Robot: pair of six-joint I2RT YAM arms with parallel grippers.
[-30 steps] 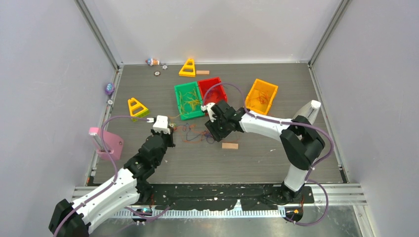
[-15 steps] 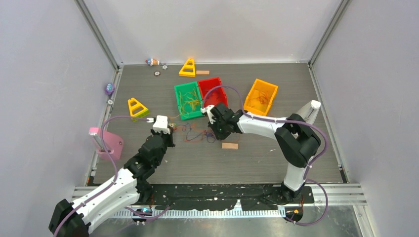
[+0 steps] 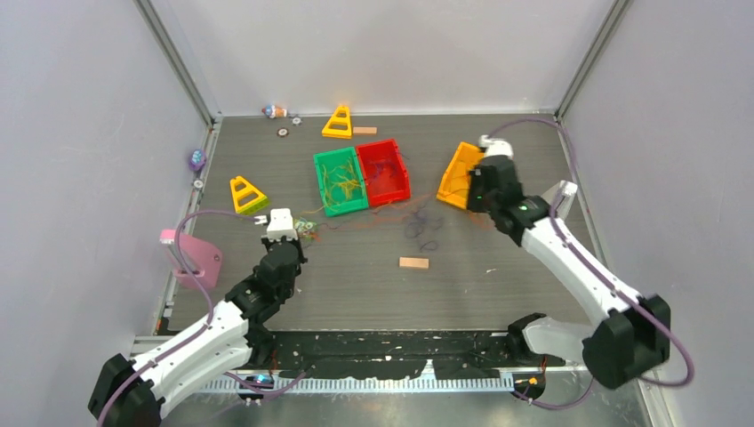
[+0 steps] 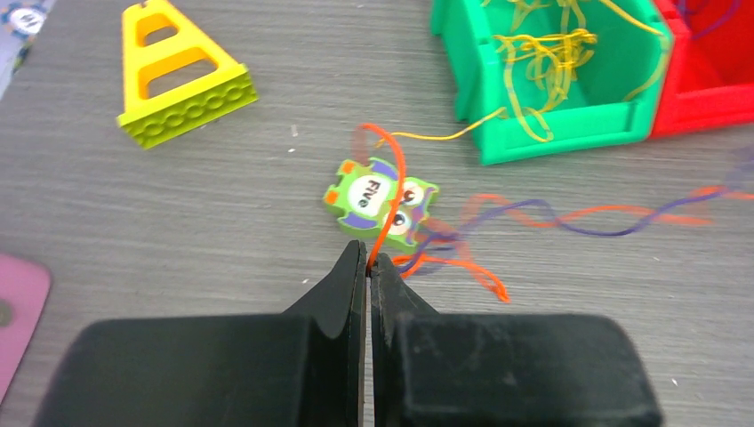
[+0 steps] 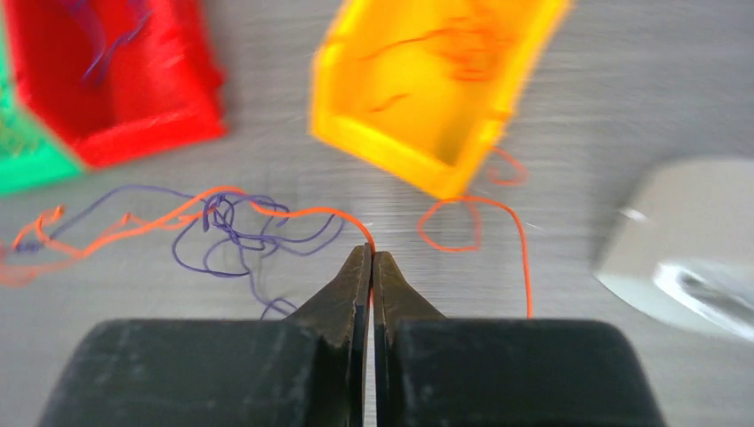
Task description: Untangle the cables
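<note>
My left gripper is shut on an orange cable that rises over a small green owl tile; it sits left of centre in the top view. My right gripper is shut on an orange cable beside the tipped orange bin, at the right in the top view. Orange strands stretch low across the table between the two grippers. Loose purple cables lie tangled with them mid-table. An orange-and-purple twist trails right of the tile.
A green bin holds yellow cables and a red bin holds a purple one. Yellow triangle blocks, a wooden block, a pink piece and small toys by the back wall lie around.
My right arm swung from the middle tangle out to the orange bin, dragging the orange cable and spreading the purple strands rightward. My left gripper pulled back slightly, still holding.
</note>
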